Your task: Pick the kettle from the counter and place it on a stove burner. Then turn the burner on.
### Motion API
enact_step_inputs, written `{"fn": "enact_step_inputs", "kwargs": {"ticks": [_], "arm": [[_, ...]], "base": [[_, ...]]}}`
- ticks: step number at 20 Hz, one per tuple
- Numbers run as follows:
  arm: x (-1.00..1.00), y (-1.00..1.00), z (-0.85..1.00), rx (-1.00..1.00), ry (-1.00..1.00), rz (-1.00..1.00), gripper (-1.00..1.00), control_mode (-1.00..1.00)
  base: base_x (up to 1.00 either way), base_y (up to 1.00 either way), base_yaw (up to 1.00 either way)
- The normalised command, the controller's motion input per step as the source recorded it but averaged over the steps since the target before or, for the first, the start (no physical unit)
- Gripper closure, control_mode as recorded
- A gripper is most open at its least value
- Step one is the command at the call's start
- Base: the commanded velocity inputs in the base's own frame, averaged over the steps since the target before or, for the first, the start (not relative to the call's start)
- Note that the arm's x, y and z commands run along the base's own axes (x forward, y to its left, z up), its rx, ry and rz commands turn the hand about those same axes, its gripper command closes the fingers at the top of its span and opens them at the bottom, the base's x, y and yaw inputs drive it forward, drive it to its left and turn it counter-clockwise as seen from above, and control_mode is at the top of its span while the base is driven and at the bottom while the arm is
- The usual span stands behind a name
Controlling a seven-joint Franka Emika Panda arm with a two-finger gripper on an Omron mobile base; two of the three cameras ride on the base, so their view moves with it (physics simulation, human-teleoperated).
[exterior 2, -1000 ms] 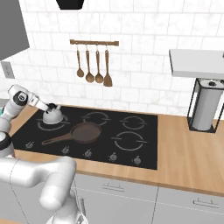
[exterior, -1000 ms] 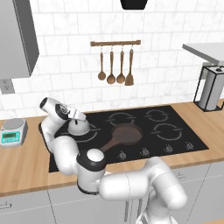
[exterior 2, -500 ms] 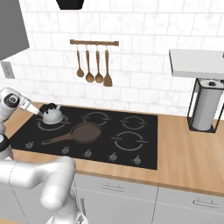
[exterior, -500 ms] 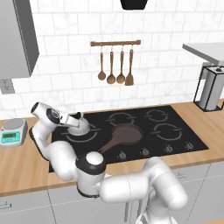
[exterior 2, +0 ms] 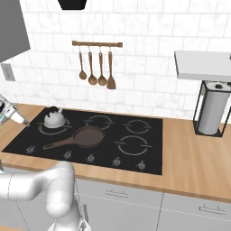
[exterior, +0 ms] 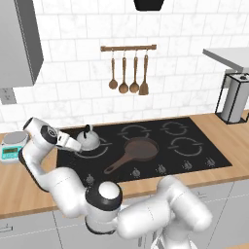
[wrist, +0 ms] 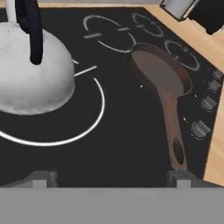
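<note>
The small silver-grey kettle (exterior: 89, 139) (exterior 2: 54, 118) (wrist: 30, 74) stands upright on the stove burner (exterior: 98, 152) (exterior 2: 60, 131) (wrist: 103, 105), the wide white broken ring at the back left of the black cooktop. My gripper (exterior: 74, 146) (exterior 2: 21, 120) (wrist: 109, 179) hangs just left of the kettle and low over the glass. It is open, apart from the kettle, with nothing between its fingertips (wrist: 41, 178). The light wood counter (exterior: 19, 187) (exterior 2: 194, 153) runs around the cooktop.
A brown pan (exterior: 141, 148) (exterior 2: 89, 136) (wrist: 159, 70) lies mid-cooktop, handle toward the knobs (exterior: 160, 168) (exterior 2: 90, 158) (wrist: 201, 128) along the front edge. A scale (exterior: 12, 146) sits left on the counter. A paper towel holder (exterior: 236, 99) (exterior 2: 211, 113) stands right. Utensils (exterior: 129, 73) hang on the wall.
My hand has drawn back to the left, off the kettle, with its fingers spread. The kettle stays standing on the burner ring.
</note>
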Motion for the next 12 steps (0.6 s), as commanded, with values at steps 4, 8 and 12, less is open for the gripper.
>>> {"fn": "enact_step_inputs", "kwargs": {"ticks": [4, 8, 12], "arm": [[-1.0, -0.08, 0.07, 0.18, 0.0, 0.05, -1.0, -1.0], [-0.97, -0.33, 0.0, 0.27, 0.0, 0.18, -1.0, -1.0], [-0.54, -0.46, 0.0, 0.33, 0.0, 0.26, -1.0, -1.0]], "base": [[0.0, 0.0, 0.0], [0.0, 0.0, 0.0], [0.0, 0.0, 0.0]]}}
